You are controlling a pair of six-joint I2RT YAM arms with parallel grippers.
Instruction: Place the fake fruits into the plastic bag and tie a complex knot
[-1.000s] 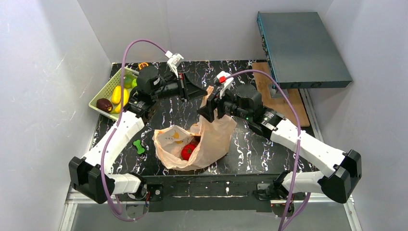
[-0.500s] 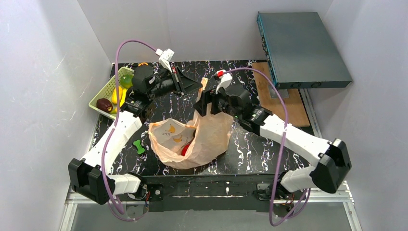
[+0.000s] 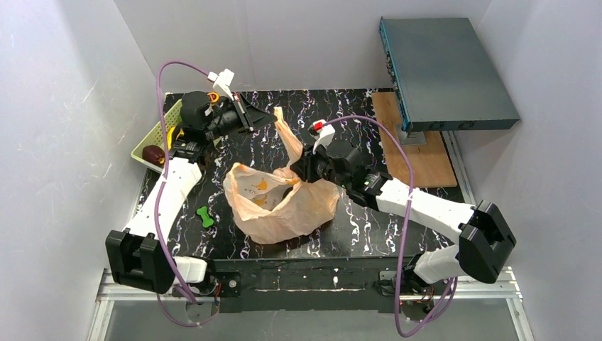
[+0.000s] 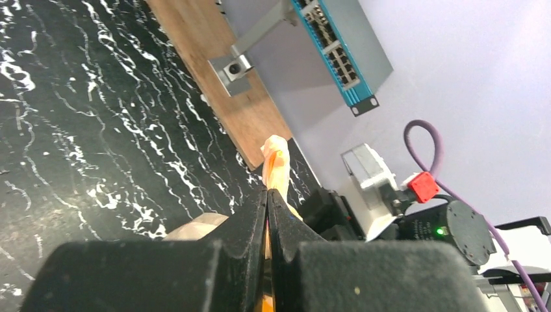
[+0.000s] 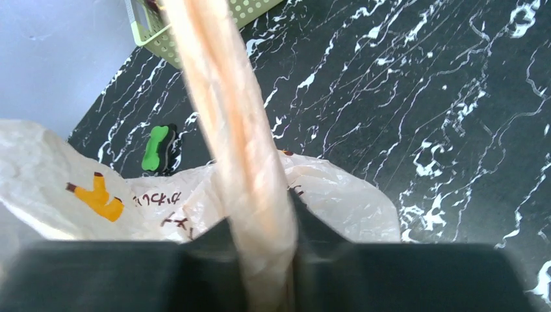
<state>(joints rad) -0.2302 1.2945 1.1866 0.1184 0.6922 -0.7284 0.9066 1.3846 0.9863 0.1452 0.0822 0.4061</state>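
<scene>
Your left gripper [image 4: 267, 194] is pinched tight on a handle [image 4: 275, 161] of the plastic bag [image 3: 280, 213], with the handle's tip poking past the fingertips. Seemingly the same strip runs into your right gripper [image 5: 260, 224], which is likewise clamped on it. The bag's body sags just beneath.

White left arm [image 3: 167, 199] and right arm [image 3: 426, 206] reach inward.
The left gripper [image 3: 270, 115] sits high and far, the right gripper [image 3: 298, 170] lower; each pinches a handle of the thin peach plastic bag [image 3: 284, 209].
</scene>
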